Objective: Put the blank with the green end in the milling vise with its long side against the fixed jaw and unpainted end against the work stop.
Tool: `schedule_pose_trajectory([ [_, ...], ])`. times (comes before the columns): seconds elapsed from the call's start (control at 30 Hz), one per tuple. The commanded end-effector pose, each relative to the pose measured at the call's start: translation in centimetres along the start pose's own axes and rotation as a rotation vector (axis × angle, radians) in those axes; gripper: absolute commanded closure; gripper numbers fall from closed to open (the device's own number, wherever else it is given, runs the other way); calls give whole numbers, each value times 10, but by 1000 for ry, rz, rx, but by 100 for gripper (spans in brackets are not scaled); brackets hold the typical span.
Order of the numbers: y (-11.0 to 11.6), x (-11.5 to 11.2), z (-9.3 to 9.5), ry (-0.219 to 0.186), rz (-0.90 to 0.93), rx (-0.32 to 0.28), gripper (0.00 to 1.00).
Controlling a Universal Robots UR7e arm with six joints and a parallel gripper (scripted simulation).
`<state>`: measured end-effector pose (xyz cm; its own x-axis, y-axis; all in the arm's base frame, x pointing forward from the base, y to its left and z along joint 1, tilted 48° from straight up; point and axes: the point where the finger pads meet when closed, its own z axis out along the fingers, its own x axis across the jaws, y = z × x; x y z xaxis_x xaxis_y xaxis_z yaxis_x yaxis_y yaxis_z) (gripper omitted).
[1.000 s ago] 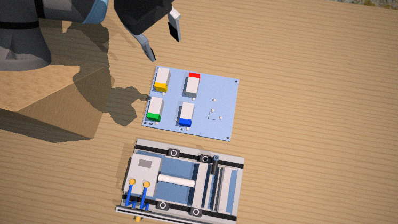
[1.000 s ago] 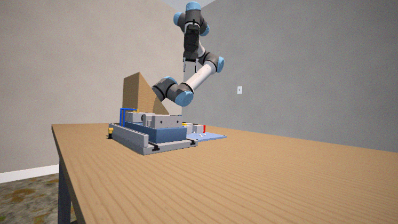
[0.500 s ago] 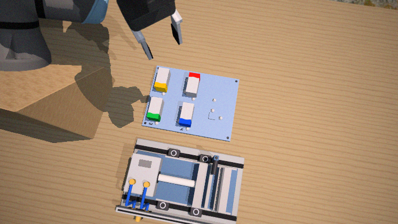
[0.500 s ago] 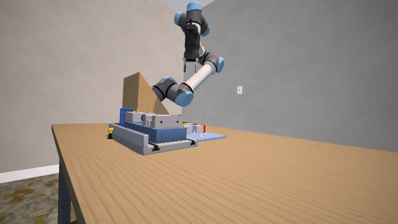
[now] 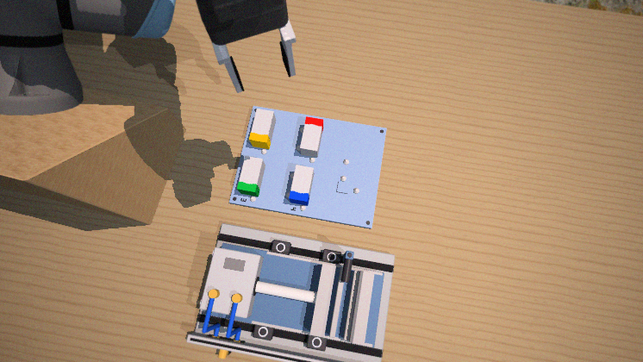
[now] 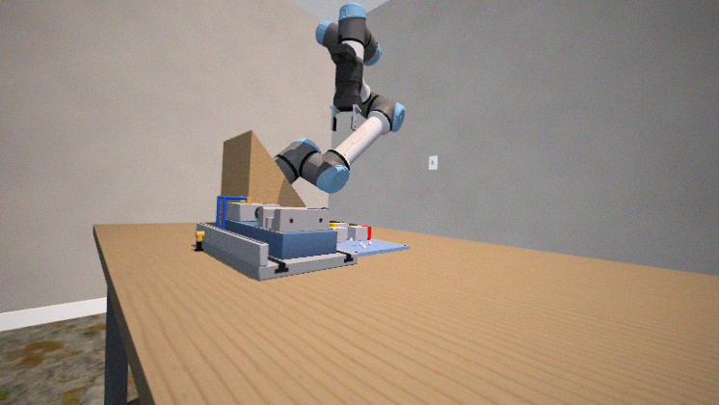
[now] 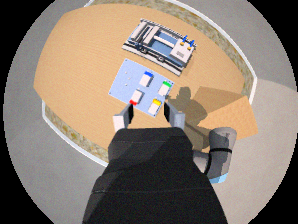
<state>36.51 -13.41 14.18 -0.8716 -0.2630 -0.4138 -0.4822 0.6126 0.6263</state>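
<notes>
Open, unladen jaws (image 5: 264,84) (image 6: 344,125) (image 7: 149,112) high up, 4 blanks on 1 blue plate (image 5: 333,179) (image 6: 389,246) (image 7: 117,87), green-ended blank (image 5: 251,176) (image 7: 164,89) included

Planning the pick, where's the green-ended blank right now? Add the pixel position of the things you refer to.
Top view: the green-ended blank (image 5: 251,174) (image 7: 164,89) sits on the blue plate's (image 5: 355,143) (image 7: 119,85) lower-left corner, directly below the yellow-ended blank (image 5: 262,126) (image 7: 154,106), left of the blue-ended one (image 5: 302,182) (image 7: 146,79).

Dark grey joint housings with light blue rounded caps, pale tubular links and black bands. Matte black gripper body (image 5: 264,58) (image 6: 344,119) (image 7: 150,114), apparently boxy with bevelled edges; silvery angled fingers faced with black pads (image 5: 286,59) (image 7: 168,113).
</notes>
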Motion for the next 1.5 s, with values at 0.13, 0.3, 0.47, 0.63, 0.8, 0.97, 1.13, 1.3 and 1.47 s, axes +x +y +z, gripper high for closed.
schedule_pose_trajectory([
  [0.13, 0, 0, 0, 3, 68, 3, 0],
  [0.3, 0, 0, 0, 3, 109, 3, 0],
  [0.47, 0, 0, 0, 3, 293, 4, 0],
  [0.63, 0, 0, 0, 3, 293, 4, 0],
  [0.8, 0, 0, 0, 3, 293, 4, 0],
  [0.97, 0, 0, 0, 3, 468, 4, 0],
  [1.13, 0, 0, 0, 3, 513, 4, 0],
  [1.3, 0, 0, 0, 3, 513, 4, 0],
  [1.47, 0, 0, 0, 2, 509, 4, 0],
])
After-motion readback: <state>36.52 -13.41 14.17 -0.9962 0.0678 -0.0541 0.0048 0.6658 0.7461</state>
